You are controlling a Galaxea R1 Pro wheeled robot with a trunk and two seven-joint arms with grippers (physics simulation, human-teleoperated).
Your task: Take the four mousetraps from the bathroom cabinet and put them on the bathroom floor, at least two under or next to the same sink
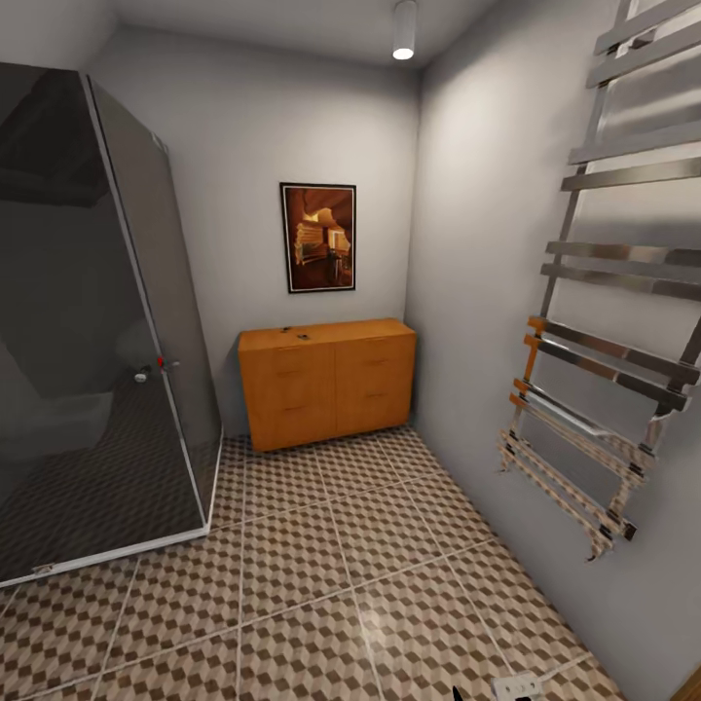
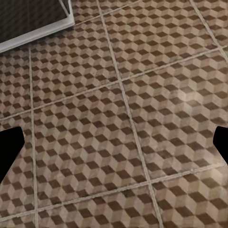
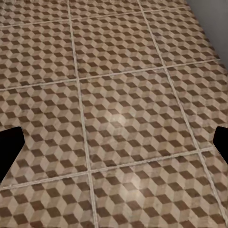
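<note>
A bathroom with a cube-patterned floor (image 1: 321,584). An orange cabinet (image 1: 326,382) stands against the far wall; small dark specks near its top's back left edge may be mousetraps (image 1: 295,333). Both grippers, left (image 2: 114,142) and right (image 3: 114,142), hang spread and empty above the tiles. This looks like the approach step: next, drive up to the cabinet.

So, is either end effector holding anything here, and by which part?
Nothing is held: both the left end effector and right end effector are open, with bare bathroom floor between their fingers.
</note>
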